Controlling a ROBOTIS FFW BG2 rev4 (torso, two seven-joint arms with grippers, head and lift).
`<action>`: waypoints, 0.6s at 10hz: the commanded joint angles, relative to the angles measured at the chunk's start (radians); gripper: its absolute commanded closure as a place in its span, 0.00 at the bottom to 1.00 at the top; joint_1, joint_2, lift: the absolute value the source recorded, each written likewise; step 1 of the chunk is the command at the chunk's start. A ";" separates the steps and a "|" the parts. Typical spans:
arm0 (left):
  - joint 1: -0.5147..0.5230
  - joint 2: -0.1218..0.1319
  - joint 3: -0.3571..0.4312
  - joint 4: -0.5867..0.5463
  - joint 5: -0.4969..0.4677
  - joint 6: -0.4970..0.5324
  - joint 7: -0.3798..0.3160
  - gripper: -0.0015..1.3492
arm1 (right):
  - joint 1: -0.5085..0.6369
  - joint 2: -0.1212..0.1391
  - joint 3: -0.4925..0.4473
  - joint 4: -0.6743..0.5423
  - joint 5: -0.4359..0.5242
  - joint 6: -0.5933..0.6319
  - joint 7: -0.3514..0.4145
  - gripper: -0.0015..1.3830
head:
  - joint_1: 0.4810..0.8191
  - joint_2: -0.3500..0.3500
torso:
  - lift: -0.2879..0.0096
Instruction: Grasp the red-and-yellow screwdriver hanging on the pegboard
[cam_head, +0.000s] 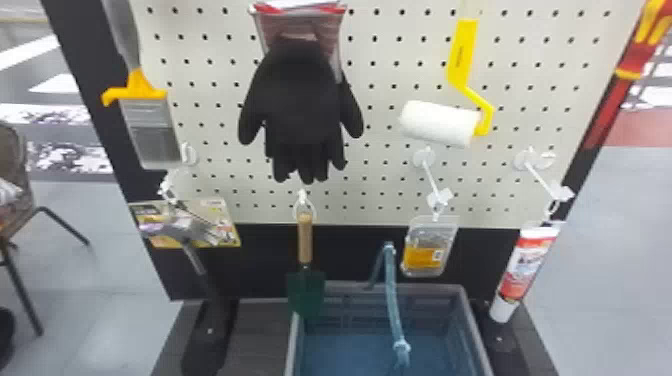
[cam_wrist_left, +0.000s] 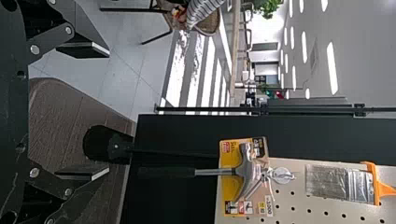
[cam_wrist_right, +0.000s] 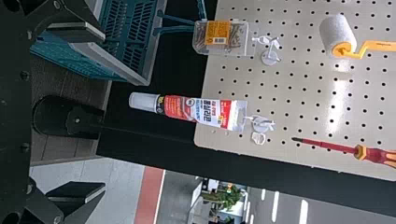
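As I stand watching and lay a clock face over the head view, I go from left to right. In the left wrist view, the black left gripper (cam_wrist_left: 93, 111) has its two flat fingers wide apart. At nine o'clock, by the far edge of the head view, is a brown woven chair (cam_head: 12, 160) on dark legs. Between nine and ten hangs a flat paintbrush with yellow-orange handle and grey bristles (cam_head: 152, 132); between eight and nine, a steel-headed claw hammer (cam_head: 192, 255) with yellow card backing, its head upward.

Close to twelve is a black work glove (cam_head: 302, 105) under a red-topped pack. Between six and seven, a garden trowel with wooden grip and dark green blade (cam_head: 305, 237) points down; I cannot tell if it touches the blue-green plastic basket with grey rim (cam_head: 400, 286) beside it. Between one and two is the white paint roller on a yellow frame (cam_head: 440, 122); at four, a clear plastic box with orange label (cam_head: 425, 255), and farther out, a red-and-white tube (cam_head: 530, 265), cap down.

At two o'clock is the red-and-yellow screwdriver (cam_head: 637, 62), handle up and tip down, near the pale pegboard's (cam_wrist_right: 289, 93) side edge. The black right gripper (cam_wrist_right: 91, 114) holds its fingers wide too, apart from the screwdriver.
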 joint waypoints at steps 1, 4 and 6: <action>-0.002 0.000 0.000 0.002 0.000 0.000 0.000 0.30 | 0.000 0.001 0.001 0.009 -0.002 -0.008 0.000 0.12 | 0.20 0.50 | 0.63; -0.004 -0.003 -0.002 0.007 -0.002 -0.001 0.000 0.30 | 0.000 0.001 0.001 0.012 0.000 -0.008 0.000 0.12 | 0.20 0.50 | 0.63; -0.011 -0.007 -0.002 0.012 -0.002 -0.006 0.000 0.30 | -0.002 0.001 0.001 0.014 0.000 -0.008 0.000 0.12 | 0.20 0.50 | 0.63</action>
